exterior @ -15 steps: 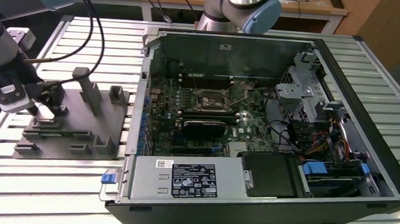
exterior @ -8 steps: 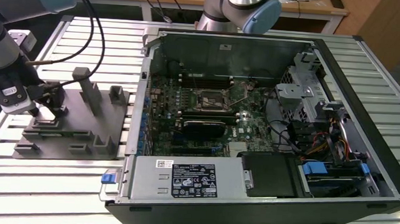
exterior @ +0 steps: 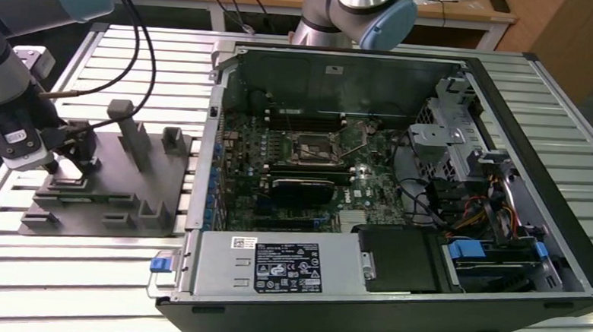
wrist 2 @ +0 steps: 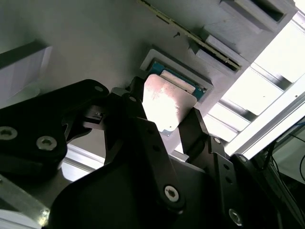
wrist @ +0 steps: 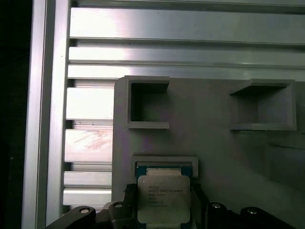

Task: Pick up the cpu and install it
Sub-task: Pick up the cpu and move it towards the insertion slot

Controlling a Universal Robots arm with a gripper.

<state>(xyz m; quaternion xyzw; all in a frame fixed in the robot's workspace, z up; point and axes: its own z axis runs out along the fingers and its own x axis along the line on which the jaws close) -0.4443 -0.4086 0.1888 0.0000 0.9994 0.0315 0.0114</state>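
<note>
Logging per view.

Exterior view: gripper [exterior: 68, 165] low over grey fixture plate [exterior: 108, 180] at the exterior view's left. Open PC case [exterior: 370, 322] well apart, at the right. Mobo socket [exterior: 313, 145] reads as unfilled, my judgement.

Second wrist view: black fingers [wrist 2: 193, 129] clenched on the cpu [wrist 2: 167, 102], one per side, silver top showing. Chip looks still in its nest [wrist 2: 202, 83].

First wrist view: cpu [wrist: 163, 196] in the grip, still in the nest [wrist: 164, 159]. Two pockets [wrist: 147, 102] beyond on same plate.

Status: pick under way, I reckon. Install not yet done, chip nowhere near case.
</note>
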